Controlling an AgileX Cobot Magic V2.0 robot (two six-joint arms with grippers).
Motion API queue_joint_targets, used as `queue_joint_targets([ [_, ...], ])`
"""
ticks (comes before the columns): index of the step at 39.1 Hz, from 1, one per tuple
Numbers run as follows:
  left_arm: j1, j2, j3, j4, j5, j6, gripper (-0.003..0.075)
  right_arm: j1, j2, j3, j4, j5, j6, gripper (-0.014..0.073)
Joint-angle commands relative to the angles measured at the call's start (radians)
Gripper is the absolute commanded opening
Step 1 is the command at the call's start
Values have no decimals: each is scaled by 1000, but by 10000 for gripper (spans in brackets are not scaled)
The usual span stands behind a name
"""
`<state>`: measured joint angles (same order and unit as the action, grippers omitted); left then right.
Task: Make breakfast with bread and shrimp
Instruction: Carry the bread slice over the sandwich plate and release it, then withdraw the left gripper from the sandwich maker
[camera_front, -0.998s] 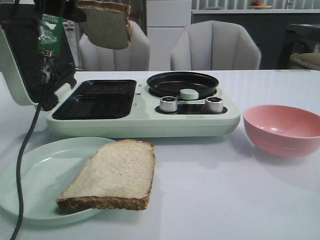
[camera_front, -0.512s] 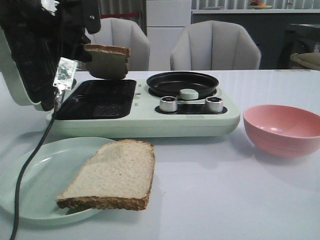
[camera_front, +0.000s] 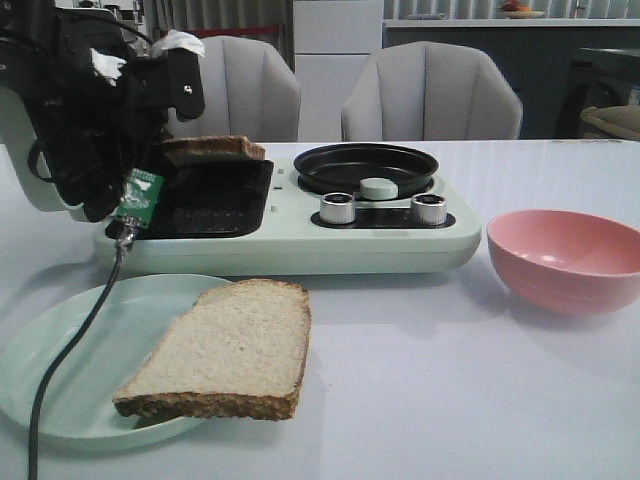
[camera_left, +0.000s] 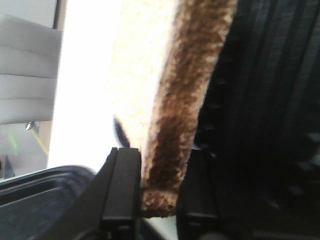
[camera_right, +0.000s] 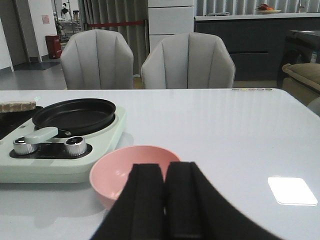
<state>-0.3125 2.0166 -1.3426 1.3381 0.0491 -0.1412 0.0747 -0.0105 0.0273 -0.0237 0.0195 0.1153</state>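
Here, pale brown-crusted bread slice (camera_left: 170, 125) pinched in left claw (camera_left: 160, 192)

OBSTACLES: left gripper (camera_front: 160, 150) holding bread slice (camera_front: 212, 148) fills the room over the grill plate (camera_front: 215, 195) at 10 o'clock | pan (camera_front: 365, 165) at 12 | pink bowl (camera_front: 565, 255) at 3 | plate (camera_front: 60, 370) with second slice (camera_front: 225, 350) at 7 (cable draped across it) | FREE: bare table (camera_front: 450, 400) at 5.
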Motion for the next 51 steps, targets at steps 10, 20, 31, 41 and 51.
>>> queue_joint_targets([
  [10,-17,-61,-1,-48,-9,-9,274,-6,-21,-17,-9,-85,1,143],
  [20,-29,-61,-1,-74,15,-10,602,-6,-21,-17,-9,-85,1,143],
  [31,-59,-117,10,-246,82,-10,604,-6,-21,-17,-9,-85,1,143],
  [41,-59,-234,90,-355,75,-10,604,-6,-21,-17,-9,-85,1,143],
  [51,-59,-461,195,-671,74,-10,604,-6,-21,-17,-9,-85,1,143],
])
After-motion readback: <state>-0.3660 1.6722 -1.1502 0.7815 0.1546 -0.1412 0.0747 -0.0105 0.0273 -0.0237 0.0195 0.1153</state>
